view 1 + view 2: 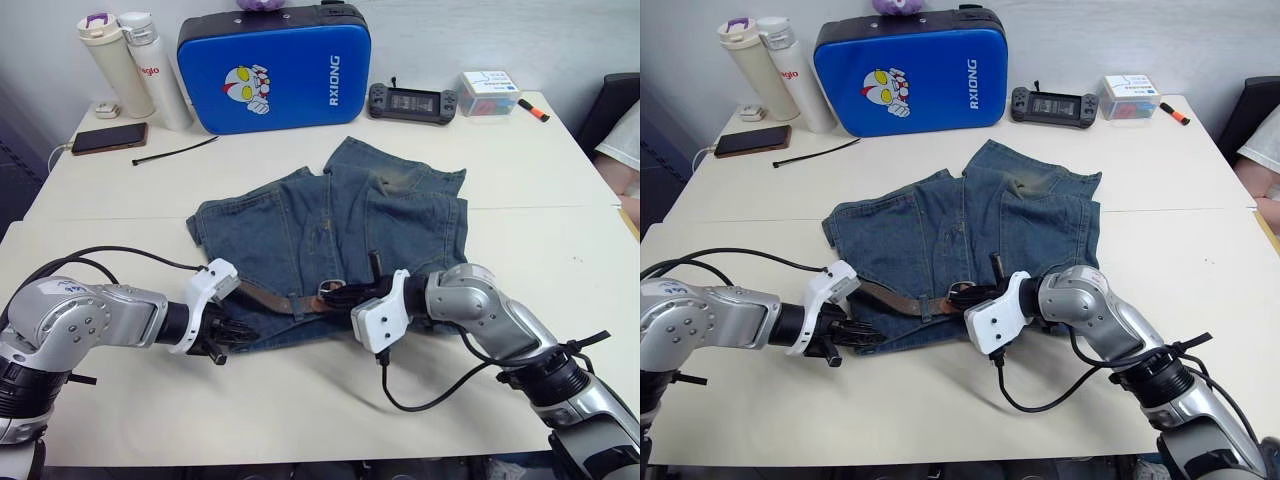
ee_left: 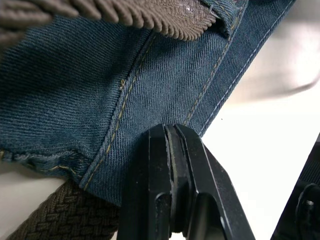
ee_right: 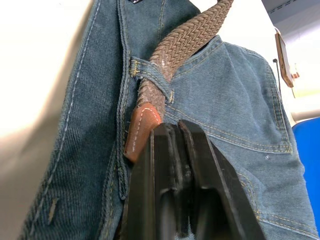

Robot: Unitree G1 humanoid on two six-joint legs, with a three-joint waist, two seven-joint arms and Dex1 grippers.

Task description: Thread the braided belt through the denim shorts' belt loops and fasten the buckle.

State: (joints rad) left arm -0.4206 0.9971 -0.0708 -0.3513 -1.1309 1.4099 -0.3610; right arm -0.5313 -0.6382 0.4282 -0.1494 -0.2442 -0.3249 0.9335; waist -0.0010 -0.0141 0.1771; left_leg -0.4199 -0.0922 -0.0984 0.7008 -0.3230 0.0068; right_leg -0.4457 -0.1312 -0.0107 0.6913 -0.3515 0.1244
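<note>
Both pincers are seen pressed together: the left pincer (image 2: 172,190) at the denim shorts' waistband, the right pincer (image 3: 175,175) beside the braided belt (image 3: 187,42), which is passed under a belt loop (image 3: 150,70) just ahead.

A cream tabletop (image 1: 520,170), made of two boards meeting at a seam, stands against a pale grey wall (image 1: 560,35) under even light.
</note>
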